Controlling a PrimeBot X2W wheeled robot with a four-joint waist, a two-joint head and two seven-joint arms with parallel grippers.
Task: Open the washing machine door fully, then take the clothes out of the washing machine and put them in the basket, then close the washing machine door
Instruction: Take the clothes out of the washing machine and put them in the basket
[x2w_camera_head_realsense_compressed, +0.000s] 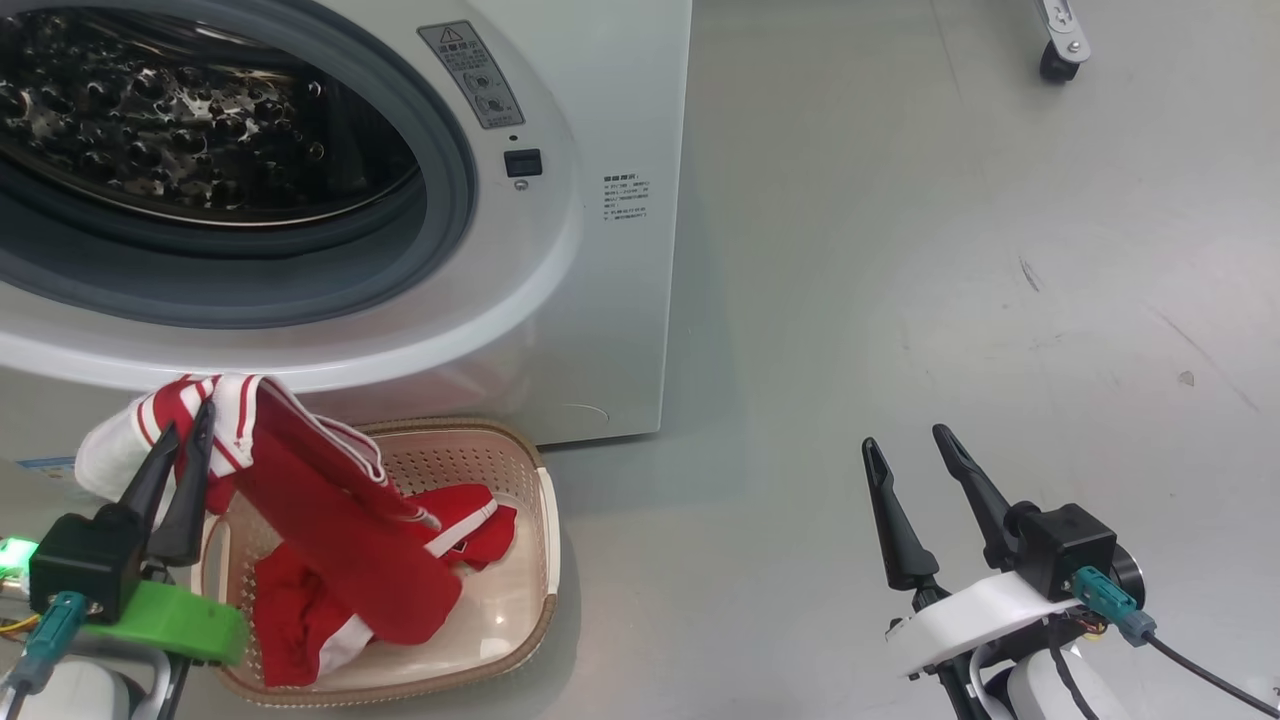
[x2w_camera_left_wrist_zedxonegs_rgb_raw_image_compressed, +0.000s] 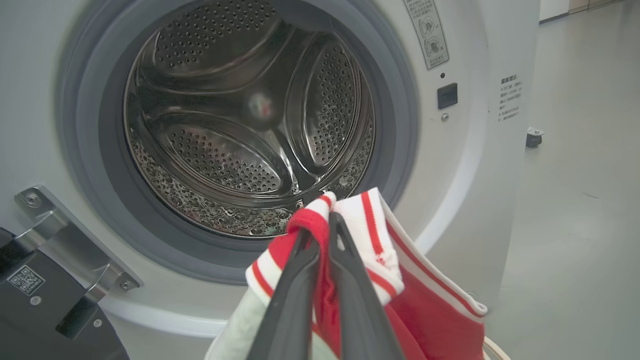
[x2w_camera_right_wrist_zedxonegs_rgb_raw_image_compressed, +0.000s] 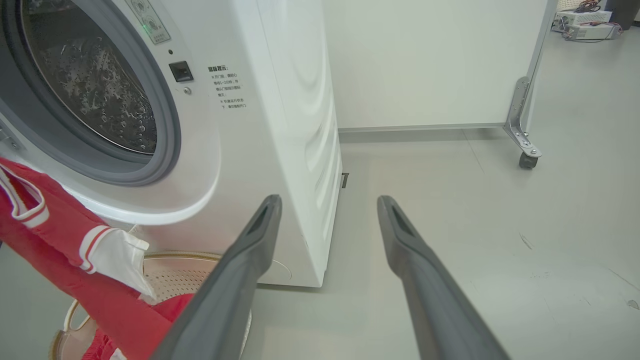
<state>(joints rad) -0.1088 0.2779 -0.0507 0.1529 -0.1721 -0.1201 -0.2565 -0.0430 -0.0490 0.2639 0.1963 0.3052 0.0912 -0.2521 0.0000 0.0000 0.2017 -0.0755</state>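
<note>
The washing machine (x2w_camera_head_realsense_compressed: 600, 300) stands at the upper left, its steel drum (x2w_camera_left_wrist_zedxonegs_rgb_raw_image_compressed: 240, 125) bare inside. Of the washing machine door, swung open, a hinge bracket and dark edge (x2w_camera_left_wrist_zedxonegs_rgb_raw_image_compressed: 35, 295) show at the lower left of the left wrist view. My left gripper (x2w_camera_head_realsense_compressed: 190, 420) (x2w_camera_left_wrist_zedxonegs_rgb_raw_image_compressed: 320, 230) is shut on a red garment with white stripes (x2w_camera_head_realsense_compressed: 330, 500) (x2w_camera_left_wrist_zedxonegs_rgb_raw_image_compressed: 430, 310), which hangs down into the basket (x2w_camera_head_realsense_compressed: 545, 560). More red clothes (x2w_camera_head_realsense_compressed: 470, 520) lie in that basket. My right gripper (x2w_camera_head_realsense_compressed: 905, 437) (x2w_camera_right_wrist_zedxonegs_rgb_raw_image_compressed: 330, 200) is open and holds nothing, well above the floor to the right of the machine.
Bare grey floor (x2w_camera_head_realsense_compressed: 950, 250) stretches to the right of the machine. A white panel (x2w_camera_right_wrist_zedxonegs_rgb_raw_image_compressed: 425, 60) on a caster wheel (x2w_camera_right_wrist_zedxonegs_rgb_raw_image_compressed: 525, 160) (x2w_camera_head_realsense_compressed: 1058, 62) stands behind. The basket rim (x2w_camera_right_wrist_zedxonegs_rgb_raw_image_compressed: 200, 265) sits right against the machine's front.
</note>
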